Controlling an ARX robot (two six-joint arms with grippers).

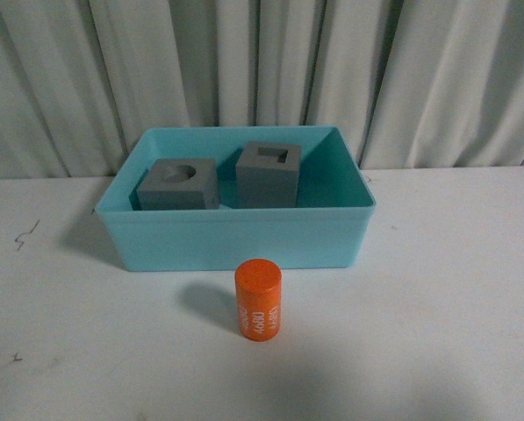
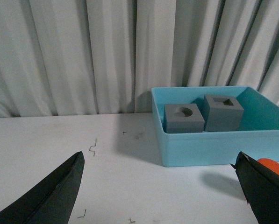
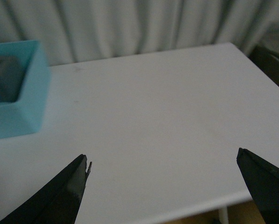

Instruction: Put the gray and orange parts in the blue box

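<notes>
The blue box (image 1: 235,237) stands at the middle of the white table by the curtain. Inside it sit two gray cubes: one with a round recess (image 1: 179,184) on the left, one with a square recess (image 1: 269,174) on the right. An orange cylinder (image 1: 258,299) with white lettering stands upright on the table just in front of the box. Neither arm shows in the front view. My left gripper (image 2: 160,161) hangs open over bare table, the blue box (image 2: 214,147) and cylinder (image 2: 271,166) ahead of it. My right gripper (image 3: 162,158) is open and empty, the box (image 3: 22,112) off to one side.
A pleated grey-white curtain (image 1: 262,70) closes off the back. Small dark scratch marks (image 2: 93,147) dot the tabletop. In the right wrist view the table edge (image 3: 190,211) runs near the fingers, with a dark object (image 3: 272,65) beyond the table's corner.
</notes>
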